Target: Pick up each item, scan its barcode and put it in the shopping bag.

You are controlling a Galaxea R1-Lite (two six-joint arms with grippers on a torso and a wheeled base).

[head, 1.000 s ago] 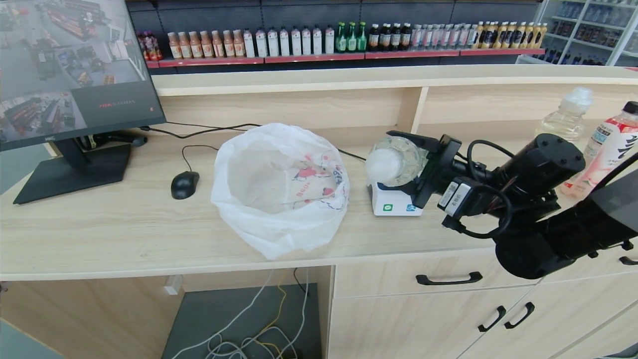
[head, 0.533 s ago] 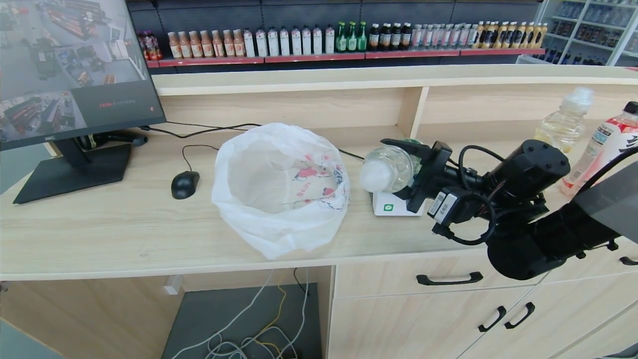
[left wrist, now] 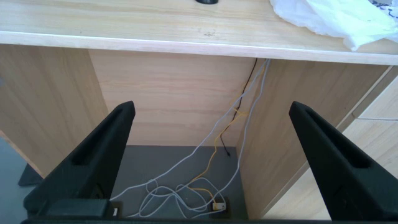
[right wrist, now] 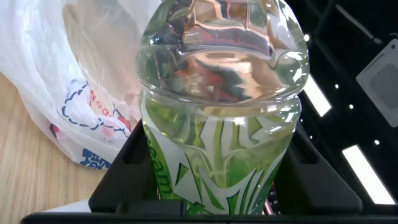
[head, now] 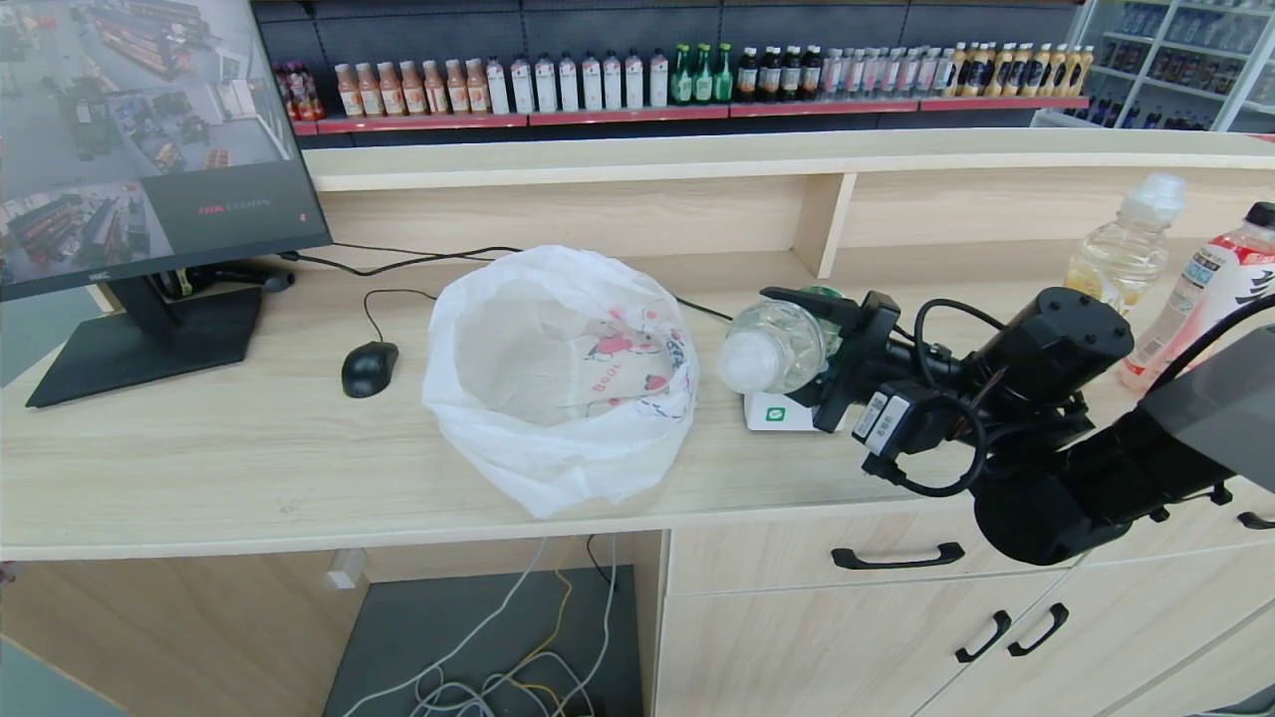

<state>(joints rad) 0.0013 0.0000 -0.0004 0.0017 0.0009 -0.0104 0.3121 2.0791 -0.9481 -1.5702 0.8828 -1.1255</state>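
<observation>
My right gripper (head: pixel 812 334) is shut on a clear bottle (head: pixel 775 345) with a white cap and a green label, holding it on its side above the white scanner box (head: pixel 772 411), cap pointing toward the bag. The right wrist view has the bottle (right wrist: pixel 222 118) close up between the black fingers (right wrist: pixel 130 171). A white shopping bag (head: pixel 558 373) stands open on the counter just left of the bottle. My left gripper (left wrist: pixel 214 162) hangs open in front of the counter edge, with nothing between its fingers, over loose cables on the floor.
A yellowish bottle (head: pixel 1126 249) and a pink-labelled bottle (head: pixel 1200 294) stand at the counter's far right. A black mouse (head: pixel 369 368) and a monitor (head: pixel 149 129) sit left of the bag. Drawers (head: pixel 896 558) lie under the counter; a shelf of drinks (head: pixel 697 80) runs behind.
My right gripper has carried the bottle left and slightly down, closer to the bag's rim and covering more of the scanner box. Nothing else has moved.
</observation>
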